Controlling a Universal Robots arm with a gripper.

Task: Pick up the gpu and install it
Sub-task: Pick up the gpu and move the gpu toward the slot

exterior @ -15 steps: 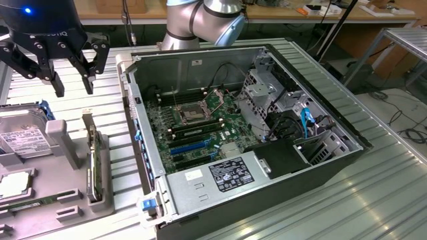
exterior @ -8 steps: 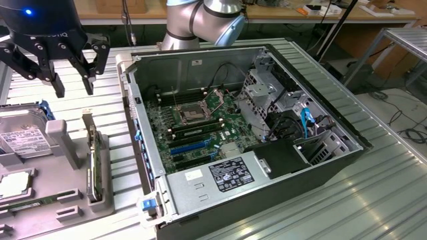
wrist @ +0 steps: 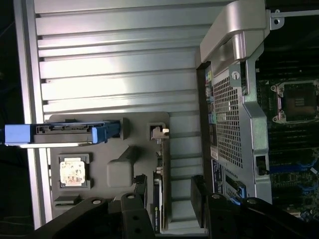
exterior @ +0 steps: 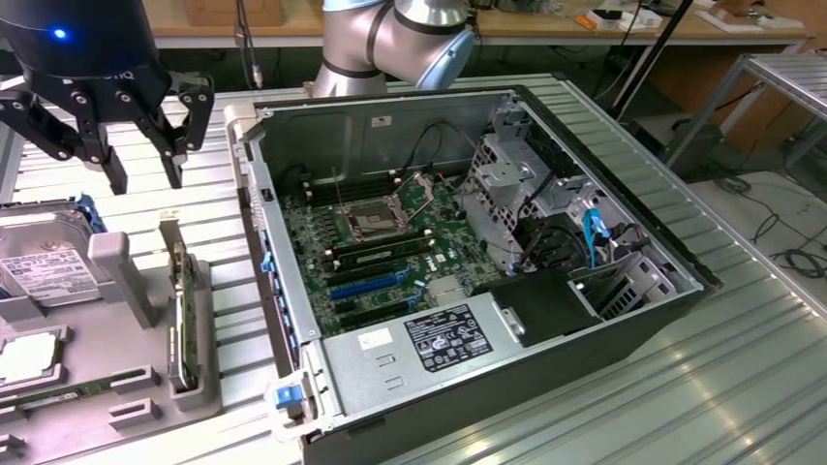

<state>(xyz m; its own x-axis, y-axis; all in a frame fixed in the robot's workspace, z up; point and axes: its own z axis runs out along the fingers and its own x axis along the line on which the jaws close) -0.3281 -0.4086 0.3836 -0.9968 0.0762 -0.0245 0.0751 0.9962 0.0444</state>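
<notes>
The gpu (exterior: 182, 310) stands on its edge in a slot of the grey parts holder (exterior: 123, 291), at the exterior view's left. It is a thin card with a green edge. My gripper (exterior: 142, 167) hangs open in the air above the far end of the holder, apart from the card. In the wrist view the gpu (wrist: 158, 211) lies below the gap between my two dark fingers (wrist: 140, 196), and the gripper (wrist: 169, 199) holds nothing. The open computer case (exterior: 621, 145) sits beside the holder, its motherboard (exterior: 375, 242) facing up with blue slots (exterior: 368, 286).
On the holder also rest a hard drive (exterior: 39, 266) with blue rails (wrist: 60, 133), a processor chip (wrist: 74, 171) and a memory stick (exterior: 58, 392). The case's perforated rear wall (wrist: 232, 114) rises close beside the holder. The table (exterior: 672, 387) is ribbed metal.
</notes>
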